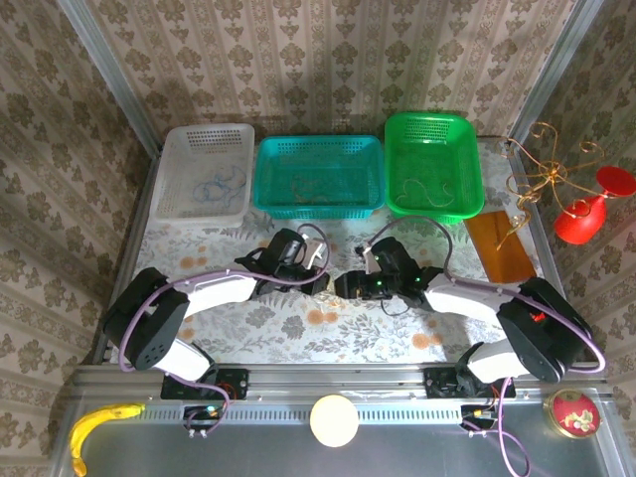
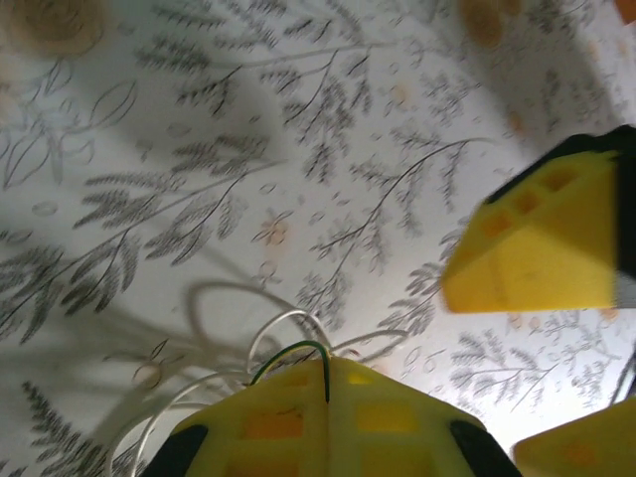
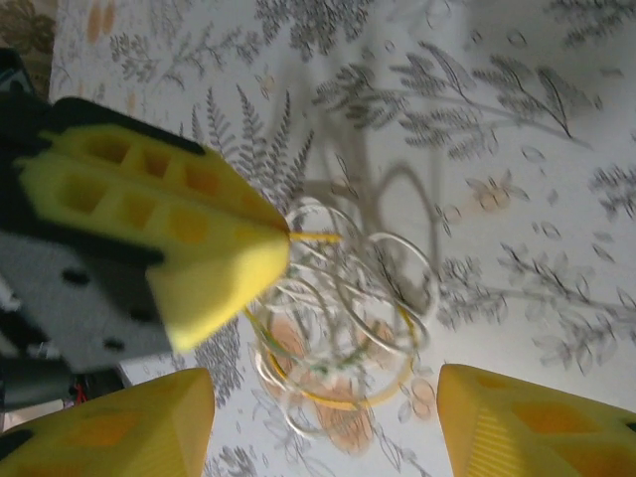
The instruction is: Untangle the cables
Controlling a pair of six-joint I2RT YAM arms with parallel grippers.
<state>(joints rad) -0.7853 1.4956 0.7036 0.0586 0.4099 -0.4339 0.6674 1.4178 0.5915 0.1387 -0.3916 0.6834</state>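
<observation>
The cables point(image 2: 288, 318) vanish inside the closed left end effector point(image 2: 326, 376); between the fingers of the right end effector point(image 3: 323, 407) their loops blur.

The floral table point(image 1: 298, 333) carries a white basket point(image 1: 177, 204), teal basket point(image 1: 318, 145) and green basket point(image 1: 433, 121) beyond the right gripper point(image 1: 346, 286), and a brown board point(image 1: 502, 248) to its right.

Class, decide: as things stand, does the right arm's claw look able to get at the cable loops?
Probably yes. The right claw stands open with the cable loops just ahead, between its jaws. The left claw, shut on the clump's edge, crowds only that side.
</observation>
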